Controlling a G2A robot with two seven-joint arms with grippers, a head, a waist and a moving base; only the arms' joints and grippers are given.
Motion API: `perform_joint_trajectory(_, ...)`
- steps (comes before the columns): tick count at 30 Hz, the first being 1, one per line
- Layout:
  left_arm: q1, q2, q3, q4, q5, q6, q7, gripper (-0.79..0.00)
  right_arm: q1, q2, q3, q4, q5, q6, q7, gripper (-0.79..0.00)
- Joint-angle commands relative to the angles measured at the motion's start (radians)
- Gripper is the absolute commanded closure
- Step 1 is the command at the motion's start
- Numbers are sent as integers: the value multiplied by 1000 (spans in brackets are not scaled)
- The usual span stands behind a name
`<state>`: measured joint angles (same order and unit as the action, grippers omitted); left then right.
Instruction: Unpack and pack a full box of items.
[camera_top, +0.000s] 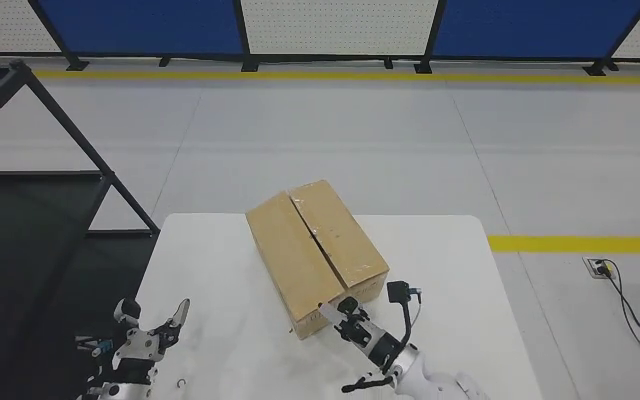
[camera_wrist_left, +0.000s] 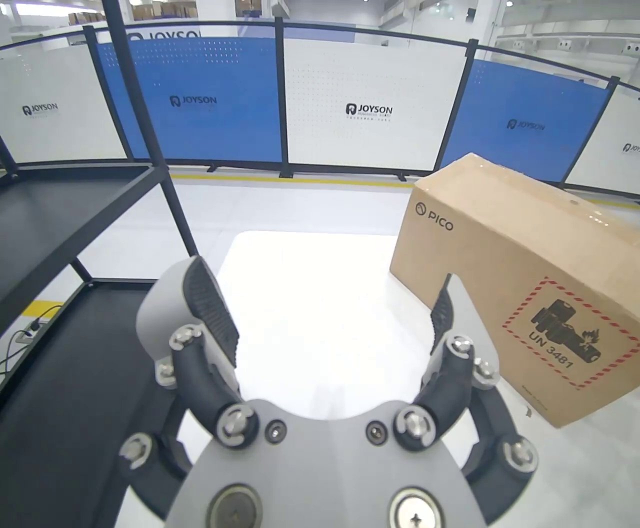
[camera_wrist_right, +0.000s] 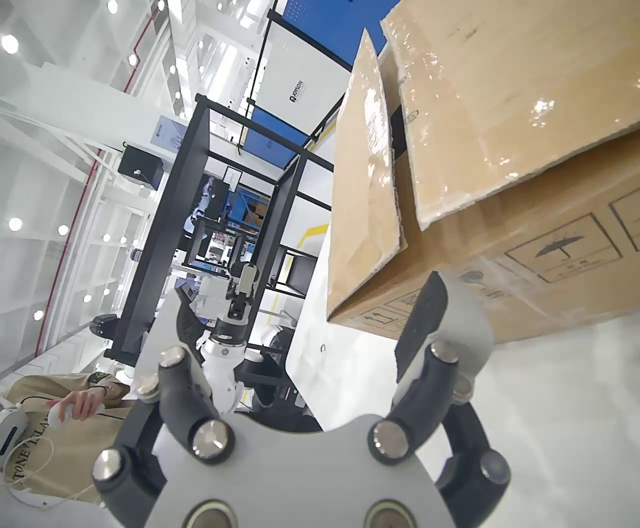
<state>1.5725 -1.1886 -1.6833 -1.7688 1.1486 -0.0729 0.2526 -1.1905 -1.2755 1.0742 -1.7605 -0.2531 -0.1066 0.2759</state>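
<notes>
Top view: the cardboard box (camera_top: 315, 250) lay askew mid-table (camera_top: 220, 290), with the right gripper (camera_top: 343, 312) at its near end and the left gripper (camera_top: 155, 320) well apart.

Left wrist view: jaws spread wide, holding nothing, above the table.

Right wrist view: jaws open and empty, one finger (camera_wrist_right: 425, 310) close against the box's end.

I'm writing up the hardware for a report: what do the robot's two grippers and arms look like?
Left gripper and right gripper match: silver-grey base plate, black linkage bars with shiny round bolts, pale grey fingers faced with black ribbed pads. The right arm is white, with a black cable looping at its wrist.
</notes>
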Motion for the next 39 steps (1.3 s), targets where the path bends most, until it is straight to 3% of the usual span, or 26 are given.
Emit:
perform_joint_trajectory(1, 0, -1, -1, 1, 1, -1, 0, -785, 8, -3, -6, 8, 1, 2, -5, -690)
perform_joint_trajectory(9, 2, -2, -9, 1, 7, -11, -2, -785, 52, -17, -34, 64, 9, 14, -24, -582)
perform_joint_trajectory(13, -1, -3, -14, 6, 7, -16, -4, -785, 75, -25, -47, 93, 8, 21, -35, -391)
perform_joint_trajectory(17, -2, -4, -17, 8, 5, -18, -6, -785, 92, -32, -59, 115, -2, 28, -43, -302)
perform_joint_trajectory(22, -2, -6, -21, 9, -1, -20, -7, -785, 101, -37, -65, 125, -21, 33, -49, 0)
perform_joint_trajectory(30, -8, -9, -18, 13, -2, -23, -11, -785, 74, -32, -32, 93, -49, 24, -24, 0)
perform_joint_trajectory(39, -23, -12, -12, 16, 4, -31, -21, -785, 10, -8, 68, 41, -42, -34, 88, 0)
